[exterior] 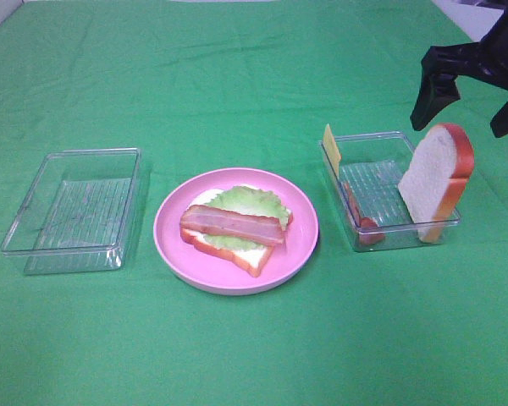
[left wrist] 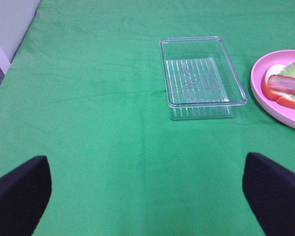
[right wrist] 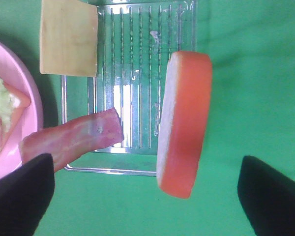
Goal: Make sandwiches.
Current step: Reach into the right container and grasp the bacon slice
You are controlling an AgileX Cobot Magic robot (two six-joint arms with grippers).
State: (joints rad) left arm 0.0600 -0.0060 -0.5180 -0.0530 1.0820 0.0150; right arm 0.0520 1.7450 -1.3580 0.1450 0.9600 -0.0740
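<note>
The open-faced sandwich [exterior: 235, 227] is sitting on a pink plate [exterior: 300, 241] in the middle of the green desk [exterior: 237, 85]: a bread base, a lettuce leaf [exterior: 256, 201] and bacon [exterior: 233, 224] lying across it; no cheese or top slice is covering it yet

At 3 o'clock from the plate a clear tray [exterior: 368, 135] is holding a bread slice [exterior: 436, 182] standing on edge at its 4 o'clock end, a cheese square [exterior: 330, 142] propped at its 10 o'clock corner and a spare bacon strip [exterior: 356, 211] along its 9 o'clock wall; the right pincer [exterior: 466, 114] is hovering at 1 o'clock from this tray, spread wide and gripping nothing

Risks, as I am judging them: the upright slice is looking unsteady, so a nudge from a descending finger could be toppling it over the rim; the light tray could be sliding under a push; the spare strip is poking over the rim and could be getting dragged out

The right arm is being cut off by the frame; the left pincer [left wrist: 147, 196] is showing only in its wrist view, fingers far apart and empty, near a second tray [exterior: 93, 150] at 9 o'clock from the plate; the slice's foot is blurring behind clear plastic
</note>
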